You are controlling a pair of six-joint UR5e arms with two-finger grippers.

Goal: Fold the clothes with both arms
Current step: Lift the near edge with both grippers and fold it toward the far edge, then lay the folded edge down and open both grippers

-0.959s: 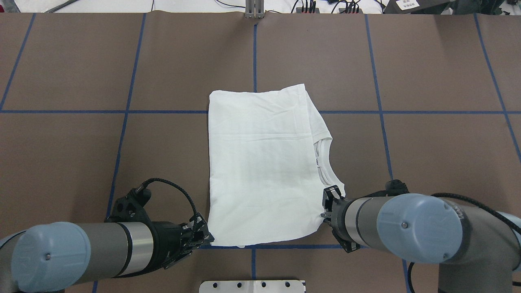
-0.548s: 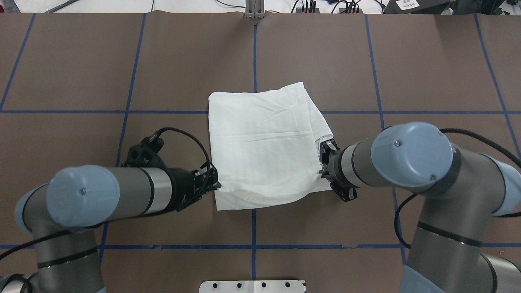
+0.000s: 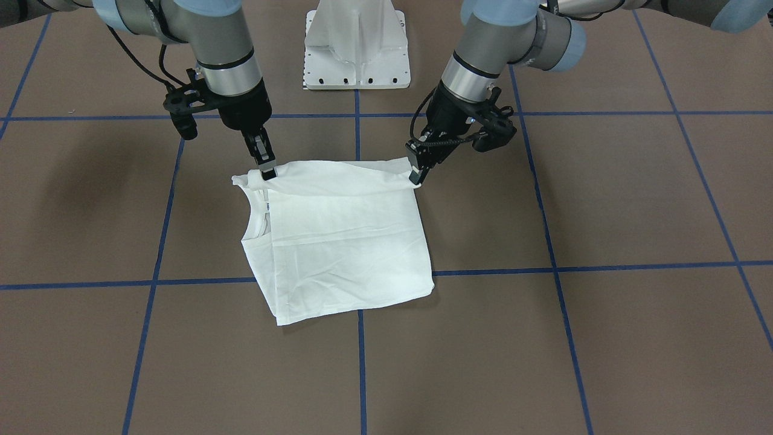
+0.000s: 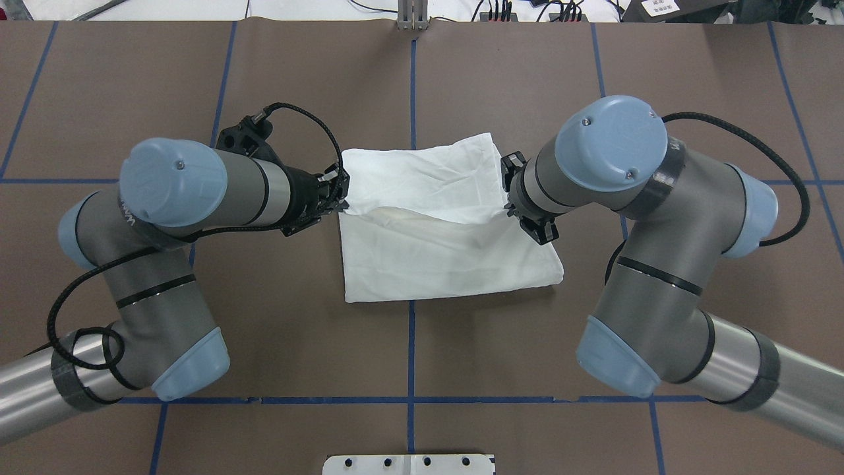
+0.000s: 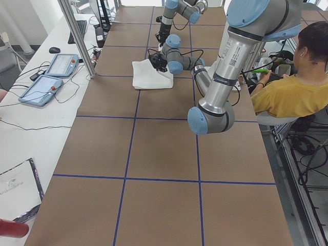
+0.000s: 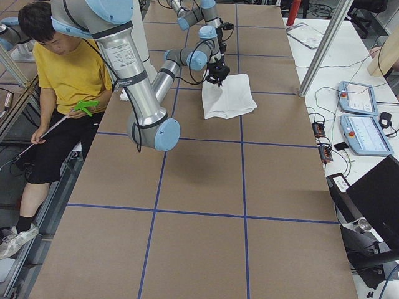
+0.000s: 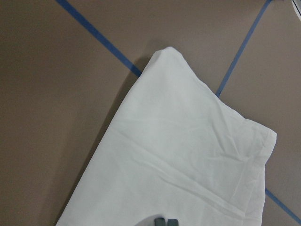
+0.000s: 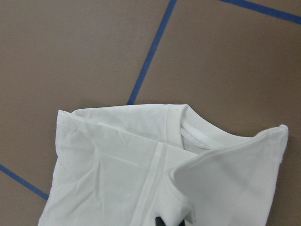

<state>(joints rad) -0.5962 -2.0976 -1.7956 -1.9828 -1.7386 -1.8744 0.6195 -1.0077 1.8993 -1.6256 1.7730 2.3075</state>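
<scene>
The clothes are one white T-shirt [image 4: 455, 260], folded and lying at the table's middle. Its ribbed collar [image 3: 258, 212] shows on the robot's right side. My left gripper [image 4: 343, 196] is shut on one lifted corner of the shirt's near edge, and my right gripper [image 4: 508, 210] is shut on the other corner. The held edge hangs as a raised flap [image 3: 338, 177] between them, above the lower layer. In the left wrist view the shirt [image 7: 188, 160] spreads below the shut fingertips [image 7: 160, 221]. The right wrist view shows the collar [image 8: 202, 136] under the lifted layer.
The white pedestal base [image 3: 356, 48] stands at the robot's table edge. Blue tape lines [image 4: 411, 86] cross the brown table. A seated person in a yellow shirt [image 5: 287, 95] is beside the robot. Tablets [image 5: 51, 77] and cables lie on a side bench.
Both arms have swung away from the robot, carrying the shirt's near edge up and over toward its far edge. The shirt's visible length has shortened.
</scene>
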